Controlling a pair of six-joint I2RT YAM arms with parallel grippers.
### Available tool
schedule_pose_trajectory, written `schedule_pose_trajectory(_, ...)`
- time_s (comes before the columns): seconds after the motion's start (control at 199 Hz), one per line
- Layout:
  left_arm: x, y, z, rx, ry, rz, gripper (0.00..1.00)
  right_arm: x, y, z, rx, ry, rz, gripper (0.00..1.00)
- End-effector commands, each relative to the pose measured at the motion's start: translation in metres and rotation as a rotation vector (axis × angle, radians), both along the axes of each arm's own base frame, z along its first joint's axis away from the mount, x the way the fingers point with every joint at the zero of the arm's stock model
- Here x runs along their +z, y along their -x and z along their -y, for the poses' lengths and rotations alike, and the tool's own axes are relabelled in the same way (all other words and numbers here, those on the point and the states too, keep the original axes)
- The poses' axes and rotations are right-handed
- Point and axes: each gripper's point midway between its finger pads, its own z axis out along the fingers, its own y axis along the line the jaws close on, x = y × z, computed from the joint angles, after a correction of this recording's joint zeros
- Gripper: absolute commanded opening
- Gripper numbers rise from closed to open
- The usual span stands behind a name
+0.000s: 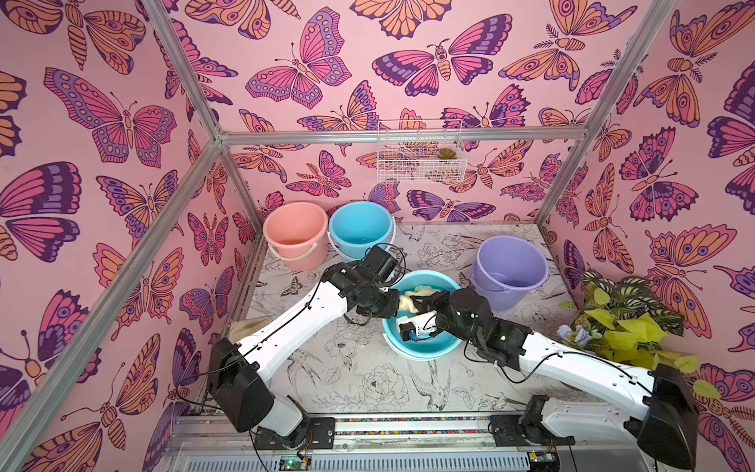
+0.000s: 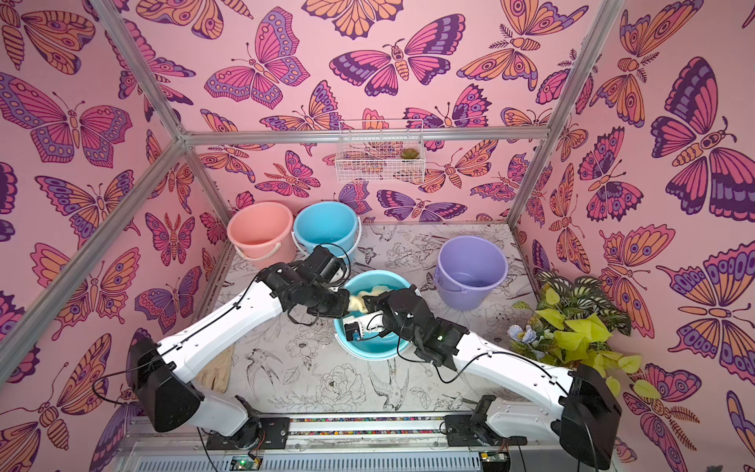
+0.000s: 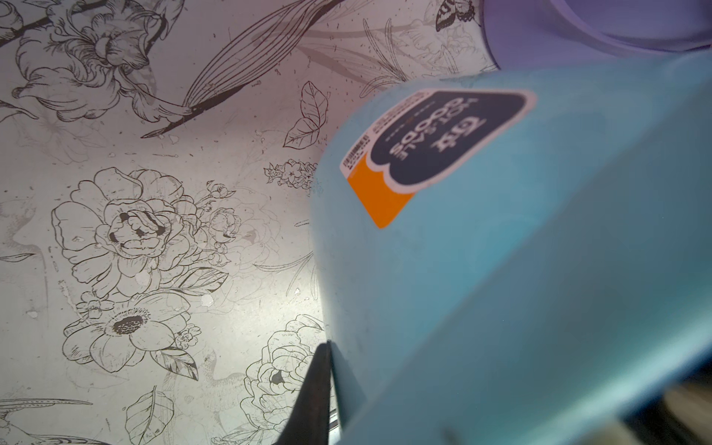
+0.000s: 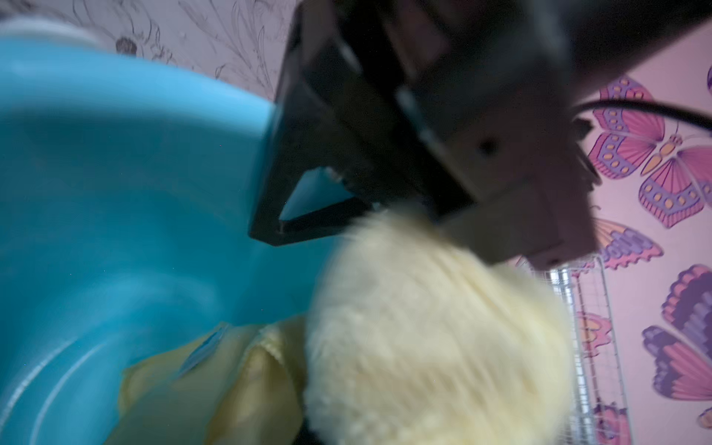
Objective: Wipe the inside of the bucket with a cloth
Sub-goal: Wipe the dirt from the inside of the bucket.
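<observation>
A light blue bucket (image 1: pixel 425 345) stands mid-table in both top views, its mouth tipped toward the camera. My left gripper (image 1: pixel 391 304) is shut on the bucket's left rim. The left wrist view shows one black finger (image 3: pixel 312 397) against the outer wall of the bucket (image 3: pixel 501 250), near a dark sticker; the other finger is hidden inside. The pale yellow cloth (image 1: pixel 425 291) lies bunched against the far inner wall. My right gripper (image 1: pixel 418 304) reaches into the bucket and is shut on the cloth (image 4: pixel 424 327), which hides its fingertips. The cloth's blue label (image 4: pixel 204 346) shows.
A pink bucket (image 1: pixel 295 229) and a second blue bucket (image 1: pixel 360 224) stand at the back left, a purple bucket (image 1: pixel 510 265) at the back right. A leafy plant (image 1: pixel 625 318) fills the right edge. A tan rag (image 2: pixel 216 367) lies under my left arm. A wire basket (image 1: pixel 421 151) hangs on the wall.
</observation>
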Motion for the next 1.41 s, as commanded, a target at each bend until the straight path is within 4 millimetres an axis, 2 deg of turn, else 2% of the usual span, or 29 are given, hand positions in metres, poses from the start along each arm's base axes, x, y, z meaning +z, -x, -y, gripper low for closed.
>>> schedule_pose_trajectory(0.0,0.016,0.003,0.004,-0.032,0.058,0.029,0.0,0.027,-0.009,-0.009,0.096,0.124,0.221,0.0)
schedule_pose_trajectory(0.241,0.02,0.008,0.007,-0.061,0.081,0.028,0.0,0.021,-0.032,-0.015,0.099,0.227,0.275,0.0)
schedule_pose_trajectory(0.347,0.023,0.009,0.007,-0.064,0.087,0.031,0.0,0.01,-0.04,-0.017,0.094,0.245,0.255,0.0)
schedule_pose_trajectory(0.854,0.029,0.008,0.01,-0.072,0.101,0.042,0.0,-0.092,-0.049,-0.012,0.063,0.273,-0.029,0.0)
schedule_pose_trajectory(1.035,0.028,0.008,0.01,-0.071,0.099,0.042,0.0,-0.124,-0.045,-0.005,0.056,0.321,-0.178,0.0)
schedule_pose_trajectory(1.11,0.027,0.008,0.011,-0.075,0.098,0.038,0.0,-0.128,-0.043,0.0,0.049,0.337,-0.228,0.0)
schedule_pose_trajectory(1.12,0.027,0.009,0.011,-0.075,0.098,0.037,0.0,-0.137,-0.042,0.0,0.052,0.352,-0.248,0.0)
schedule_pose_trajectory(1.141,0.027,0.009,0.011,-0.077,0.097,0.037,0.0,-0.143,-0.041,0.002,0.053,0.364,-0.268,0.0)
schedule_pose_trajectory(1.221,0.025,0.008,0.011,-0.075,0.094,0.034,0.0,-0.146,-0.033,0.007,0.065,0.384,-0.343,0.0)
schedule_pose_trajectory(1.352,0.022,0.007,0.01,-0.071,0.082,0.033,0.0,-0.135,-0.028,0.008,0.058,0.361,-0.4,0.0)
schedule_pose_trajectory(1.362,0.022,0.007,0.01,-0.071,0.081,0.033,0.0,-0.125,-0.028,0.008,0.058,0.341,-0.381,0.0)
schedule_pose_trajectory(1.402,0.02,0.006,0.011,-0.072,0.078,0.029,0.0,-0.114,-0.027,0.007,0.061,0.314,-0.36,0.0)
